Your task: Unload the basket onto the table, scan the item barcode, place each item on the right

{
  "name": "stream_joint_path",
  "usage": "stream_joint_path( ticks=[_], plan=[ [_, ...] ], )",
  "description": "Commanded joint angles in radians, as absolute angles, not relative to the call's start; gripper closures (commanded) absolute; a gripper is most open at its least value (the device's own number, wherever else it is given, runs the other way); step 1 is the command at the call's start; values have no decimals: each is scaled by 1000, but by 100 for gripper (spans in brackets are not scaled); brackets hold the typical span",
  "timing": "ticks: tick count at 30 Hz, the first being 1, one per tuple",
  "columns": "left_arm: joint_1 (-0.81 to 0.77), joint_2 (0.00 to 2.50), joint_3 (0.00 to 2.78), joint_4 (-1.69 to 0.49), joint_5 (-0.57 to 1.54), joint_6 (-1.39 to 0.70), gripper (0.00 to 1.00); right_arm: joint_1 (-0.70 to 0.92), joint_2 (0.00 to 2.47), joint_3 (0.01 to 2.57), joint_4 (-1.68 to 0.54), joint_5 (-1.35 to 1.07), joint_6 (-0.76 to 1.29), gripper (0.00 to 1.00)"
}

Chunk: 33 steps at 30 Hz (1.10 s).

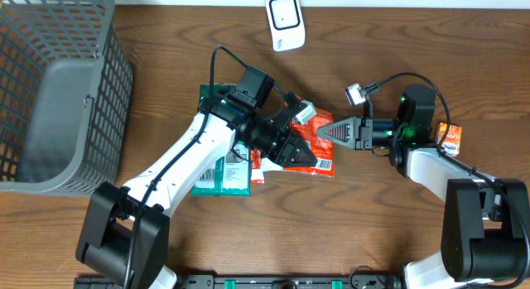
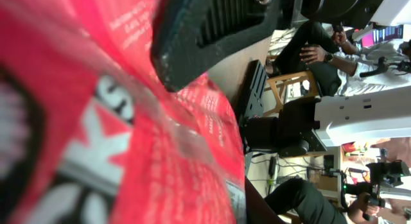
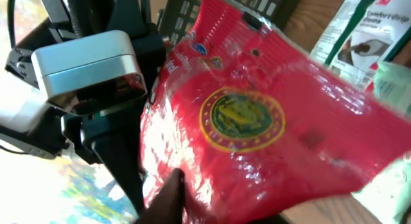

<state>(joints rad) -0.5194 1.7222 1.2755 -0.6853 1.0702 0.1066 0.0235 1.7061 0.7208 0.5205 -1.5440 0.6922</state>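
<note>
From above, the red packet (image 1: 319,152) hangs over the middle of the counter (image 1: 373,231), pinched at its 9 o'clock side by the left tool (image 1: 288,145). The right tool (image 1: 329,132) meets its 3 o'clock edge, its tips drawn to a point, though I cannot tell whether they grip. The scanner (image 1: 283,22) stands toward 12 o'clock with bare wood between, so that looks like the free path. The basket (image 1: 83,98) walls off 9 o'clock, a green packet (image 1: 217,180) lies under the left arm toward 7 o'clock, and a small orange pack (image 1: 450,138) sits at 3 o'clock by the right arm. The left wrist view shows glossy red film filling about the left half of the frame, with one black finger (image 2: 205,31) pressed across it. The right wrist view shows the wrapper creased and shiny. It is probably light, limp and slippery, so it is best held by a flat edge seam and kept taut so the barcode lies smooth.
</note>
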Motion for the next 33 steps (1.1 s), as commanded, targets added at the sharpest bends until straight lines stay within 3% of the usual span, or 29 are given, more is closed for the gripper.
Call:
stream_joint_path(
  ticks=[1, 6, 12, 17, 22, 26, 31, 33],
  plan=[
    [-523, 1706, 1274, -682, 1076, 138, 81, 31, 1692, 725, 539, -1558, 683, 97],
    [-522, 1706, 1274, -700, 968, 138, 47, 22, 1692, 725, 591, -1554, 683, 99],
    [-477, 1703, 1276, -694, 937, 138, 31, 12, 1692, 725, 592, -1523, 659, 99],
    [-369, 1698, 1276, -694, 937, 134, 26, 12, 1692, 725, 578, -1443, 657, 99],
    [-278, 1670, 1276, -696, 903, 117, 26, 21, 1692, 725, 320, -1075, 568, 99],
    [-252, 1633, 1276, -707, 759, 67, 26, 26, 1692, 726, 132, -812, 471, 99],
    [-252, 1554, 1276, -724, 483, -49, 26, 27, 1686, 768, 12, -744, 427, 99],
    [-252, 1497, 1276, -735, 322, -120, 26, 43, 1663, 850, -203, -594, 345, 99]
  ],
)
